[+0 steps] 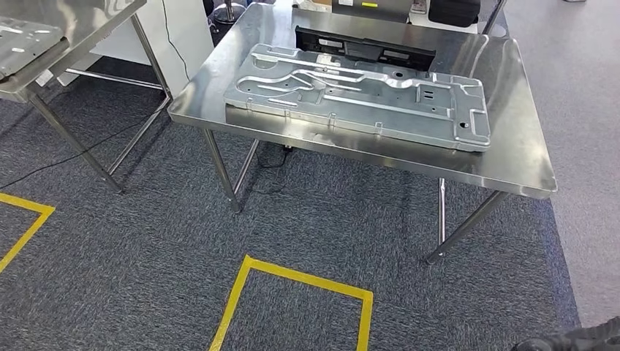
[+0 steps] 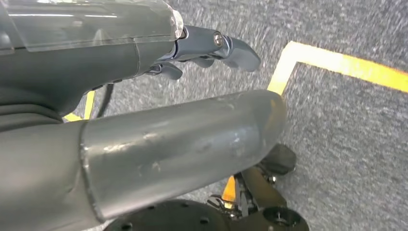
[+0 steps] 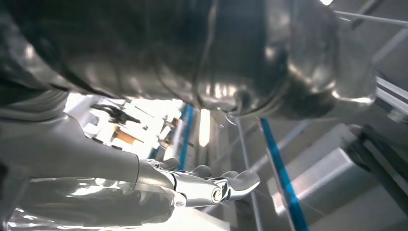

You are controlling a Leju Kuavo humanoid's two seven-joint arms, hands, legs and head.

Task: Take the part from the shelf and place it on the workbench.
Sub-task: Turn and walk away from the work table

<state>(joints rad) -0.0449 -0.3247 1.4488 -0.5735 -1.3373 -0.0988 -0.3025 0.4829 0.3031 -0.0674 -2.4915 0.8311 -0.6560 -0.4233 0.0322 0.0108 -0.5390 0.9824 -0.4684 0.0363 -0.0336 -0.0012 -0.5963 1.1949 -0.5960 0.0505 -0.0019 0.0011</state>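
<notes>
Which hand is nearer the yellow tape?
Left, probably. The left hand hangs over the carpet, tape just beyond its fingers; the right hand faces bright lights, seemingly away from it.

Part (image 1: 362, 95) flat on workbench (image 1: 512, 157), black panel (image 1: 365, 48) behind it, second table (image 1: 44, 69) to the left

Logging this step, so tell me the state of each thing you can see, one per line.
Metal part: lying flat on the workbench, nothing holding it.
Workbench: standing, carrying the part.
Black panel: lying behind the part.
Left hand: empty, hanging over the carpet.
Right hand: empty, fingers extended.
</notes>
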